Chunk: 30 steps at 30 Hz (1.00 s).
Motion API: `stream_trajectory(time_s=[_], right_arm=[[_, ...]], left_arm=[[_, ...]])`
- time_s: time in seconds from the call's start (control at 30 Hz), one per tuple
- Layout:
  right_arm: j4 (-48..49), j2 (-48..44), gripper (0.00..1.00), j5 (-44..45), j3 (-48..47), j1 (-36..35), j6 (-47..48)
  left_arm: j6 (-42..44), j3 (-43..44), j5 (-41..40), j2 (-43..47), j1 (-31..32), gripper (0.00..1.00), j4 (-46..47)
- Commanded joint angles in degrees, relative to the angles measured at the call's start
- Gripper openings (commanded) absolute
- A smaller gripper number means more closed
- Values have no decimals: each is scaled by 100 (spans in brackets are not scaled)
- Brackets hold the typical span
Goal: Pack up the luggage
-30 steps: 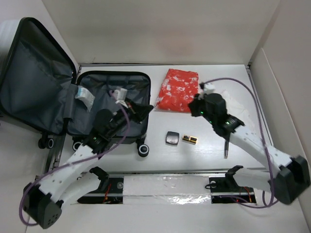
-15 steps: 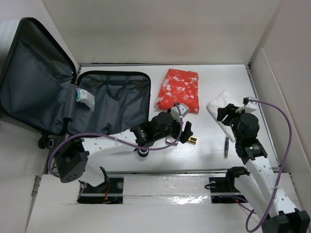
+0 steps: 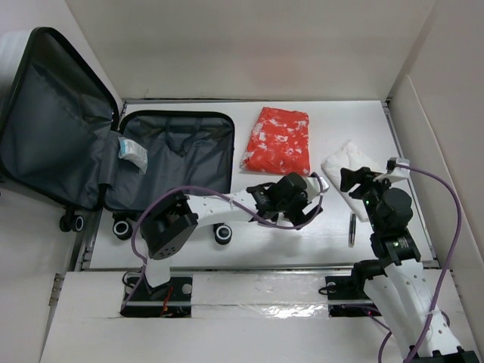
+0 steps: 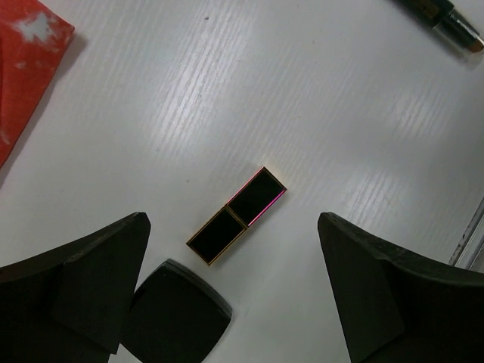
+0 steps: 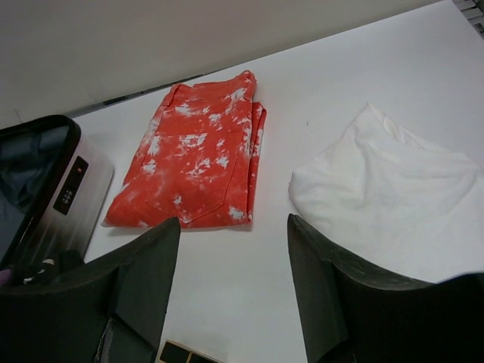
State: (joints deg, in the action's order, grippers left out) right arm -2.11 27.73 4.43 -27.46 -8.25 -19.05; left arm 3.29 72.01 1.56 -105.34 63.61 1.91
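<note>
The luggage (image 3: 178, 155) lies open at the left, its dark grey lid (image 3: 53, 113) leaning back; one corner of the luggage (image 5: 45, 197) shows in the right wrist view. My left gripper (image 3: 296, 203) hovers right of it, open (image 4: 234, 280), with nothing between the fingers. Below it on the table lie a black-and-gold box (image 4: 237, 215) and a black compact (image 4: 178, 318). My right gripper (image 3: 355, 180) stands open (image 5: 234, 249) and empty at the near edge of a white cloth (image 3: 348, 162), facing the red-and-white folded packet (image 5: 193, 162).
The red-and-white packet (image 3: 278, 141) lies at mid-table beside the suitcase. A dark pen (image 3: 352, 228) rests near the right arm, seen also as a pen (image 4: 439, 15) in the left wrist view. A small pale packet (image 3: 133, 151) sits in the suitcase's inner pocket. White walls enclose the table.
My left arm swung from the suitcase rightward over the small items and opened. My right arm drew back to the right and opened; the white cloth now lies on the table.
</note>
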Motion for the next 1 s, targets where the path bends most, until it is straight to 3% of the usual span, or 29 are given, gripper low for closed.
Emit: stream_trajectory(time_s=[0.0, 0.17, 0.5, 0.6, 0.63, 0.73, 0.93, 0.97], right_arm=[[228, -101, 65, -73, 22, -63, 42], [246, -118, 66, -109, 48, -63, 41], [360, -74, 64, -275, 92, -63, 42], [378, -39, 63, -311, 83, -63, 42], [369, -39, 63, -311, 92, -63, 33], [369, -48, 62, -284, 101, -63, 24], [369, -83, 61, -205, 110, -63, -2], [369, -92, 60, -179, 127, -63, -11]], left_arm=[[462, 401, 108, -100, 98, 94, -463], [664, 472, -95, -487, 151, 98, -596], [884, 647, -595, -1041, 151, 96, -349], [971, 832, -701, -1261, 151, 84, -455], [981, 859, -701, -1339, 151, 66, -472], [981, 841, -789, -1340, 151, 29, -438], [893, 525, -1166, -639, 151, 0, 177], [858, 499, -1228, -506, 90, 0, 256]])
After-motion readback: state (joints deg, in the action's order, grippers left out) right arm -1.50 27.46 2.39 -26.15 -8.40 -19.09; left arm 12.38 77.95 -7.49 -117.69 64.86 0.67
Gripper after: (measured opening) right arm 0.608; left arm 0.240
